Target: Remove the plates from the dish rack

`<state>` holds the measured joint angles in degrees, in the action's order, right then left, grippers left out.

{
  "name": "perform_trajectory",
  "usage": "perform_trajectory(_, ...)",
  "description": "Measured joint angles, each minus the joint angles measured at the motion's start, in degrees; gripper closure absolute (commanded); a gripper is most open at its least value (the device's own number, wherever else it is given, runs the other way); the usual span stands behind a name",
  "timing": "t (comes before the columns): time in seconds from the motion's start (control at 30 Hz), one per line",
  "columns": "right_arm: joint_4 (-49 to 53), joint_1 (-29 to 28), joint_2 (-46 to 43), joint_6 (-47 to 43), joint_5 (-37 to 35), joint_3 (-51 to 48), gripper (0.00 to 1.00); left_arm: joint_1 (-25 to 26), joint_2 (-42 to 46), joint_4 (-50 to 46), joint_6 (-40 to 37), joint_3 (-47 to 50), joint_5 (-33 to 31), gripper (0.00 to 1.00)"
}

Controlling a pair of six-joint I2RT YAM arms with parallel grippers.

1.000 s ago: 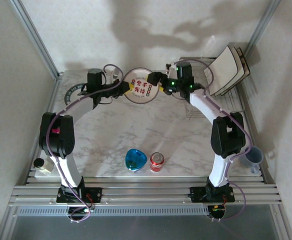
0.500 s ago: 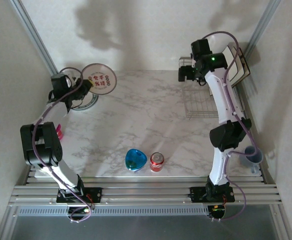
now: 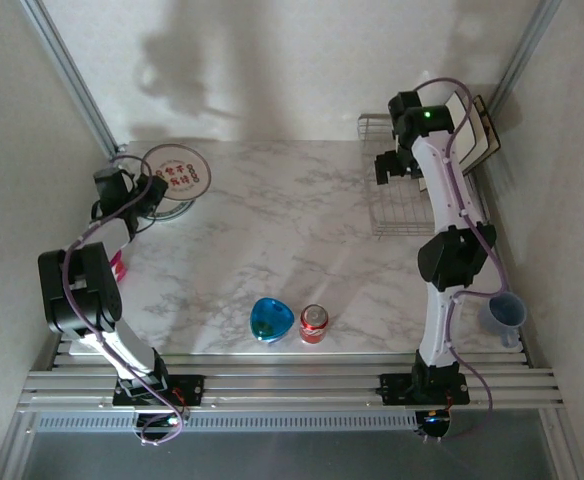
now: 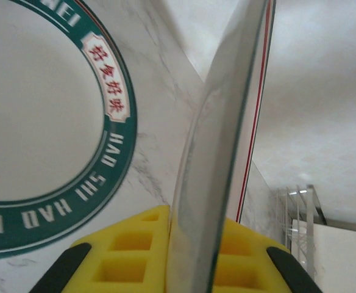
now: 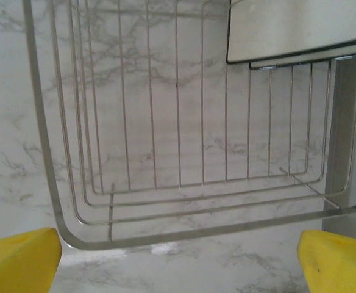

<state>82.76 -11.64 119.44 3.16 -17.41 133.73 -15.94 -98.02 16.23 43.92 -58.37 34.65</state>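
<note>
1. Top external view: at the far left of the white marbled bench (image 3: 272, 240), the left claw (image 3: 144, 190) is seen clamped on the rim of a round white plate with reddish characters and a grey rim (image 3: 175, 172). This plate is held well apart from the rack.
2. In the left wrist view the plate is gripped edge-on between the yellow pads (image 4: 129, 250), above a round white plate with a teal lettered band (image 4: 114, 110) that lies flat on the bench. Whether the two plates touch cannot be told.
3. The step in hand is judged to be the setting-down. The held plate should be tipped flat, centred over the lying plate and lowered slowly. The pads should be parted only once its weight is borne, since a slide or a chip could be caused by a tilted release.
4. Near the front of the bench, a glossy blue bowl (image 3: 271, 320) and a red drink can (image 3: 313, 323) are well apart from the drop spot and need not be disturbed.
5. At the far right, the right claw (image 3: 390, 165) is held over the silver wire-grid dish rack (image 3: 402, 215). Its yellow fingertips (image 5: 19, 262) are spread wide with nothing between them.
6. Square cream plates (image 3: 469, 125) are leaned at the rack's far right end. The nearest one should be approached squarely at its upper edge, clear of the wires.
</note>
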Motion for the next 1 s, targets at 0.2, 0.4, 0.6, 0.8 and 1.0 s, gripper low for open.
perform_trajectory(0.2,-2.45,0.04,-3.48,-0.70,0.90,-6.05,0.01,-2.60,-4.24,4.74,0.63,0.52,-2.51,1.00)
perform_trajectory(0.4,-3.96,0.04,-3.96,-1.07,0.94,-6.32,0.01,-3.17,-7.54,6.82,2.27,1.57,-4.83,1.00)
perform_trajectory(0.6,-4.35,0.04,-4.15,-1.09,1.03,-6.69,0.01,-3.17,-9.16,9.55,2.82,1.64,-6.45,1.00)
perform_trajectory(0.8,-5.07,0.04,-4.57,-1.09,1.14,-6.73,0.01,-3.17,-11.06,10.62,3.28,1.81,-7.54,1.00)
perform_trajectory(1.0,-5.46,0.04,-4.81,-1.29,1.14,-7.34,0.01,-3.17,-11.65,11.15,3.69,1.55,-7.72,0.96)
